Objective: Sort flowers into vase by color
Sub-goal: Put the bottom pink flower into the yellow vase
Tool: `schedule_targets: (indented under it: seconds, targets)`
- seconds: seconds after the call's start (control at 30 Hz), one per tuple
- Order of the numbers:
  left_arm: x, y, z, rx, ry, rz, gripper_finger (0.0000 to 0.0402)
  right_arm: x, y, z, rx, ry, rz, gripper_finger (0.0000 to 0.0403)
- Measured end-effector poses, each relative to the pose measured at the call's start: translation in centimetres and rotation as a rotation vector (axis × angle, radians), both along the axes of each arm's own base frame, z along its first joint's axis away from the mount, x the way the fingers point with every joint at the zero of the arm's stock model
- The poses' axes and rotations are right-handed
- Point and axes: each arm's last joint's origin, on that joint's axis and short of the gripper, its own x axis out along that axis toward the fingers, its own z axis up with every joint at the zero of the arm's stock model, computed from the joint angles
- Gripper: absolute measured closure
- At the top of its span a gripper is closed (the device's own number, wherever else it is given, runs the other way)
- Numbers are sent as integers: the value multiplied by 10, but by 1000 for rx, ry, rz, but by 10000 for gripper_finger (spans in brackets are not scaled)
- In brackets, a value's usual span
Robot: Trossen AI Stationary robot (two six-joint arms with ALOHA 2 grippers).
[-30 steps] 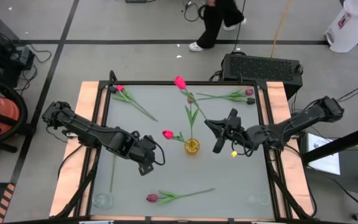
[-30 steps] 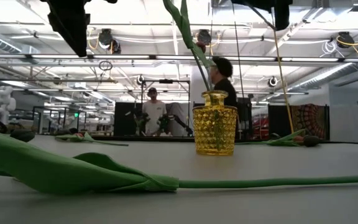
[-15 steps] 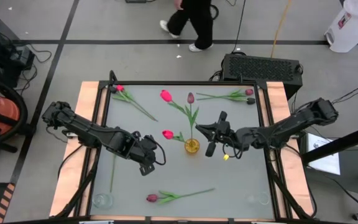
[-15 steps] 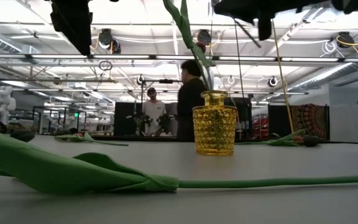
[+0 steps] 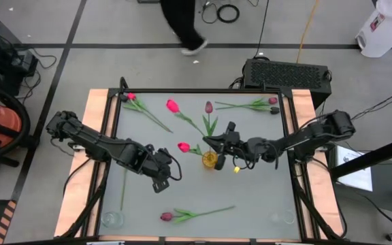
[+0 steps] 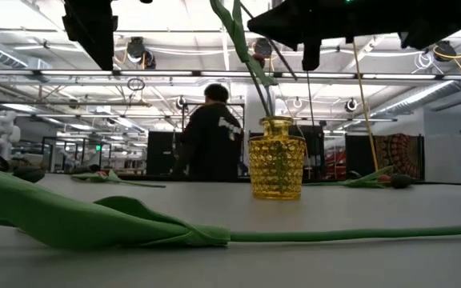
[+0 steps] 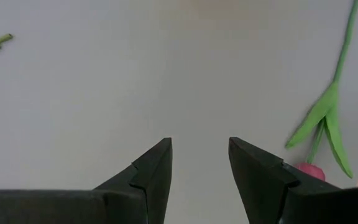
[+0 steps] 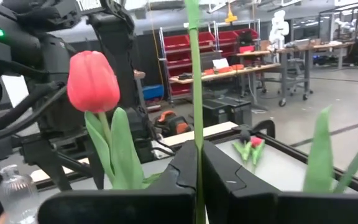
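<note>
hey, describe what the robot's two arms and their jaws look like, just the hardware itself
Both arms are dark, nearly black, jointed segments with black cables looping along them. The left gripper ends in two dark wedge-shaped jaws with angled inner faces. The right gripper has two matte black, flat-faced jaws, and a small yellow marking shows beside its wrist.

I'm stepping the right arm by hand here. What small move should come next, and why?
Probably move the stem a little left, over the vase's mouth. The right pincer is shut on a pink tulip, just beside the yellow vase, which already holds a maroon tulip. The left pincer waits open.
</note>
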Motion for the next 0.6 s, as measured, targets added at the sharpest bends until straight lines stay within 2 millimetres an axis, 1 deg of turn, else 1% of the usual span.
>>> schedule_targets:
  seconds: [0.37,0.6]
  targets:
    - [1,2,0,-15,7,2,235,12,2,-23,12,0,2,403]
    - [0,2,0,-31,15,-4,235,17,4,-34,27,-25,3,403]
